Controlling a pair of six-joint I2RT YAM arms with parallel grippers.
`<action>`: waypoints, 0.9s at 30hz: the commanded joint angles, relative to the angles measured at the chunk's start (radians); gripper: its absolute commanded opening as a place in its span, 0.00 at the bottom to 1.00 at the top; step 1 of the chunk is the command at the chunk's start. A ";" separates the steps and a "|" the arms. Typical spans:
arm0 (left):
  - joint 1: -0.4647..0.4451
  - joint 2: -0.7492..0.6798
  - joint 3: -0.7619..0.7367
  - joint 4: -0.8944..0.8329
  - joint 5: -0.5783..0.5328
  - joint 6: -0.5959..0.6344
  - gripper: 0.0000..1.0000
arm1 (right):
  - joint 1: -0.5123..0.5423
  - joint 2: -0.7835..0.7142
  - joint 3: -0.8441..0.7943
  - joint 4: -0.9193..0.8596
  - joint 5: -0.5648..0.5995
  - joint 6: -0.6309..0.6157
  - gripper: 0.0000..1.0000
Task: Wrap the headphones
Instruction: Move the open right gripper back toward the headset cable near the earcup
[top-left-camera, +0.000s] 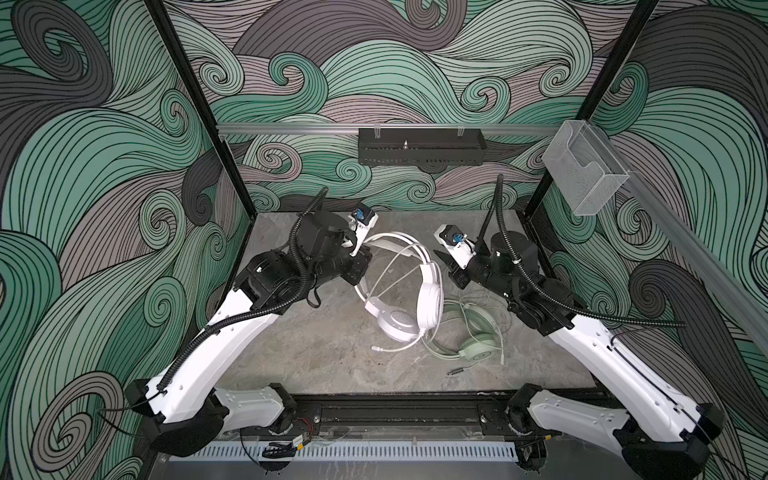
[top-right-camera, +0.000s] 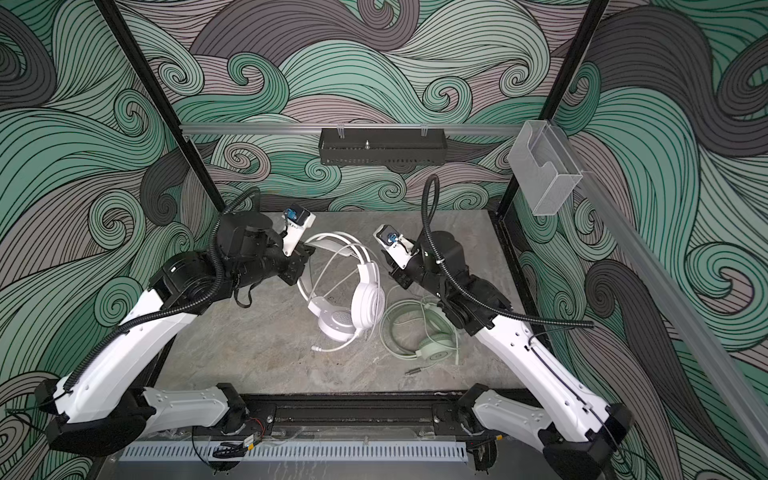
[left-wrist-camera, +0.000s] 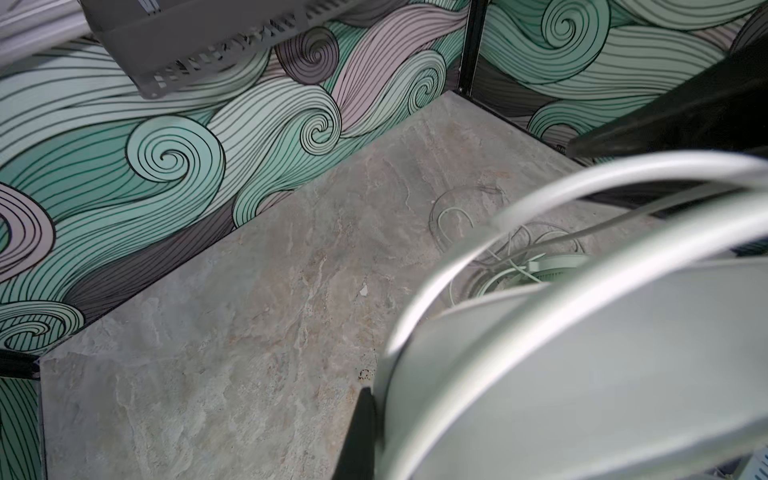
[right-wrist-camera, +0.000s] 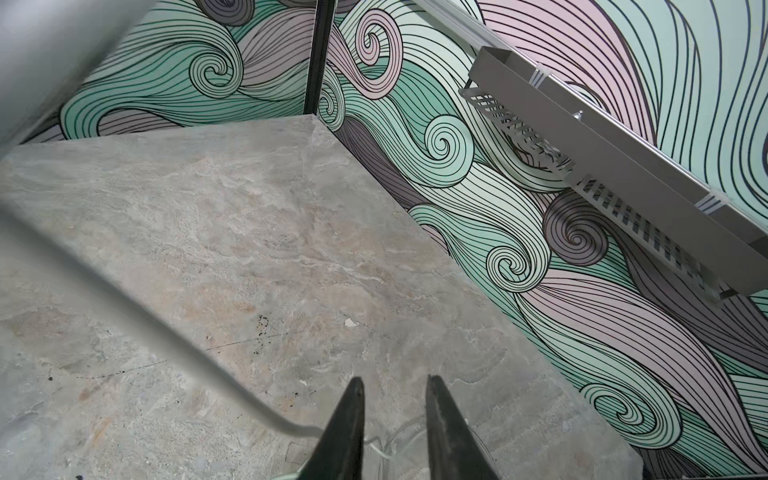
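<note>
The white headphones (top-left-camera: 430, 297) (top-right-camera: 365, 297) hang tilted over the middle of the table, and the lower earcup (top-left-camera: 397, 324) is well above the surface. My left gripper (top-left-camera: 360, 258) (left-wrist-camera: 370, 399) is shut on their headband (left-wrist-camera: 582, 353); one black finger (left-wrist-camera: 359, 432) shows against the band. White cable (top-left-camera: 399, 270) crosses the inside of the band. My right gripper (top-left-camera: 441, 257) (right-wrist-camera: 395, 384) stands open just right of the headset, with nothing between its fingers; the blurred white cable (right-wrist-camera: 166, 332) passes beside one finger. The mint green headphones (top-left-camera: 478, 349) (top-right-camera: 434, 351) lie flat at front right among loose cable.
A black slotted tray (top-left-camera: 419, 149) hangs on the back rail, and a clear plastic box (top-left-camera: 582, 166) on the right rail. A jack plug (top-left-camera: 457, 371) lies near the table's front. Patterned walls close in the grey stone table (top-left-camera: 311, 353) on three sides.
</note>
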 joint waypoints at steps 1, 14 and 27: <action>0.009 0.009 0.107 -0.020 0.005 -0.035 0.00 | -0.034 -0.040 -0.026 0.095 -0.059 0.072 0.35; 0.020 0.077 0.275 -0.114 -0.001 -0.054 0.00 | -0.112 -0.115 -0.160 0.160 -0.305 0.179 0.61; 0.022 0.074 0.309 -0.054 0.075 -0.128 0.00 | -0.110 -0.001 -0.189 0.328 -0.380 0.309 0.62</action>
